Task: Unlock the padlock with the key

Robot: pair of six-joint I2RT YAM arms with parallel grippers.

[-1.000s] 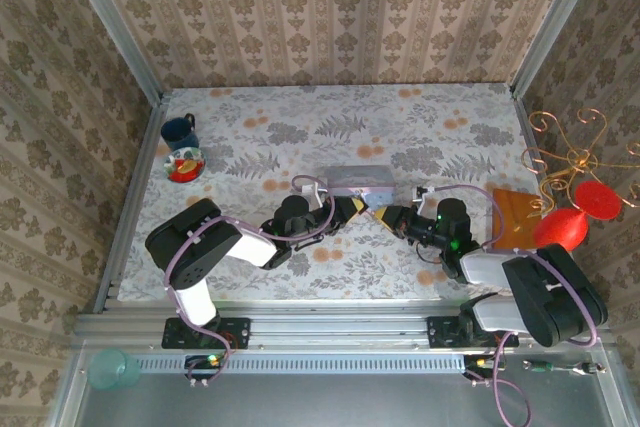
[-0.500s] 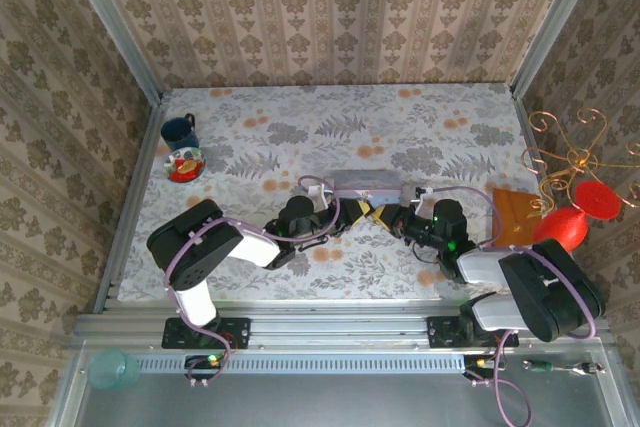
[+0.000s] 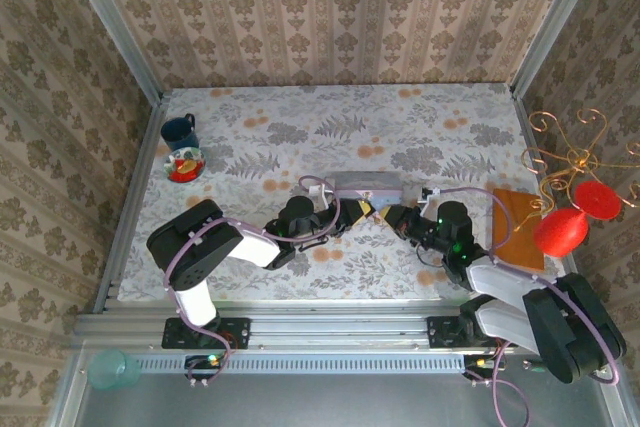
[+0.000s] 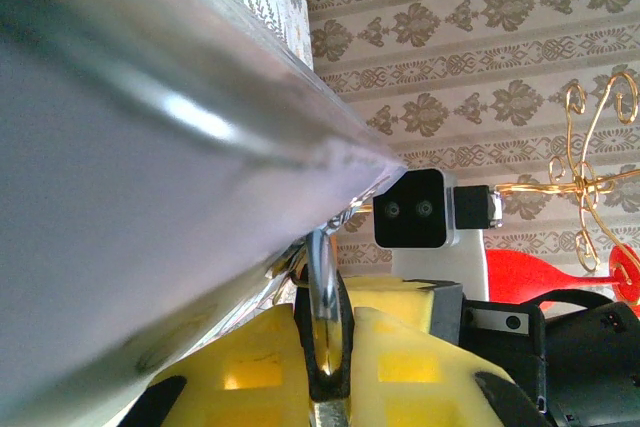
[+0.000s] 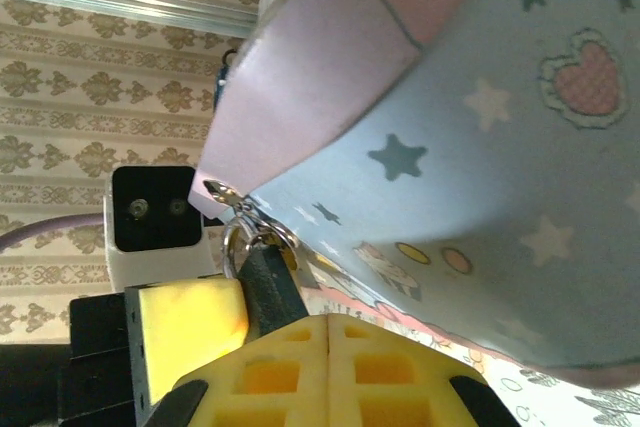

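- Right gripper (image 3: 388, 215) has backed off slightly from the left gripper (image 3: 357, 211) beneath the tin (image 3: 366, 185).
- Left pinches the padlock (image 5: 266, 283) at the tin's hasp; right is clamped shut, key hidden.
- Crowded fingertips could nudge the lock, so the key misses.

In the left wrist view the tin (image 4: 150, 197) is a blurred grey mass, cut off at 9 and 12 o'clock. In the right wrist view the padlock (image 5: 268, 282) sinks behind the right fingers (image 5: 385, 377) toward 6 o'clock, its keyhole hidden. Whether a key sits in it cannot be told.
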